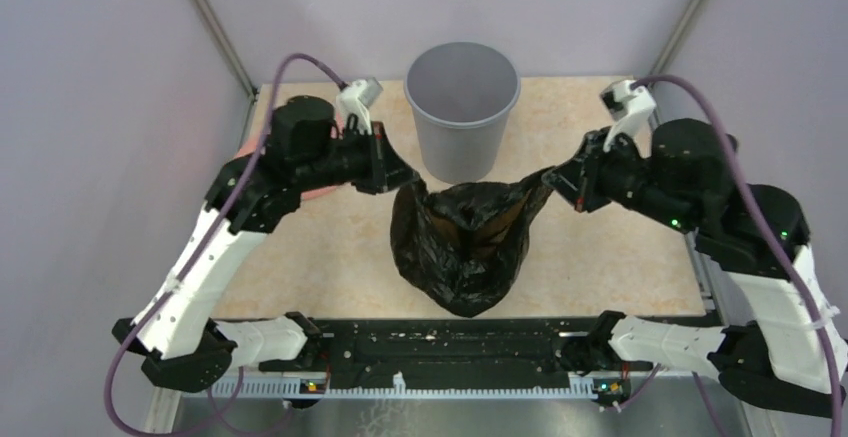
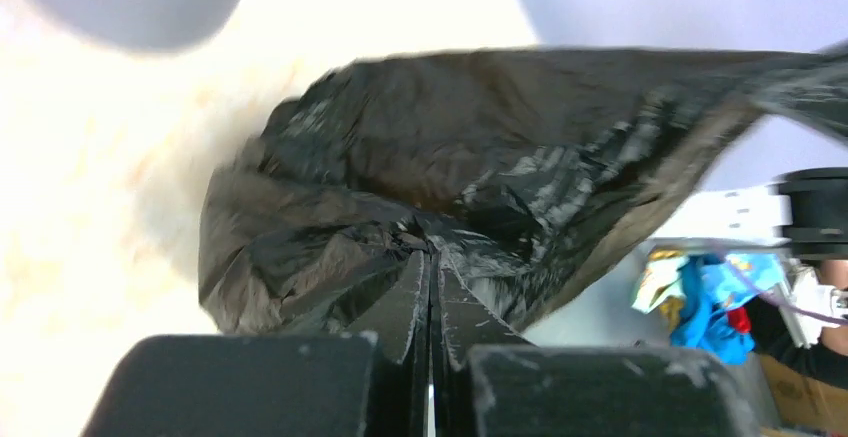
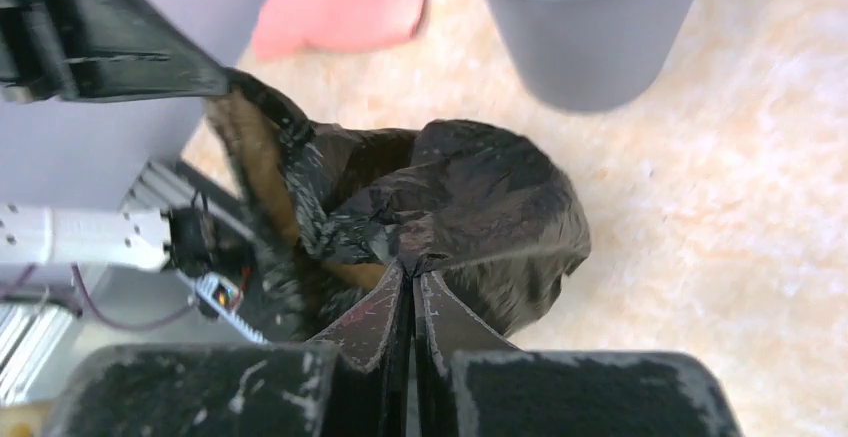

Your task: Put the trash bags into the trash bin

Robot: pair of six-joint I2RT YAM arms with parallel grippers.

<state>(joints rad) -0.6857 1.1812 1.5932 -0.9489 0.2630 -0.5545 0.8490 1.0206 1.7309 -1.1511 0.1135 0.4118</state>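
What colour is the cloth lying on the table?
Salmon pink; the cloth shows best in the right wrist view.

Left gripper [image 1: 408, 179], right gripper [image 1: 553, 179] closed, facing inward.

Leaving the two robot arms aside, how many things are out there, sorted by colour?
Black: 1, the trash bag
Grey: 1, the trash bin
Pink: 1, the cloth
Total: 3
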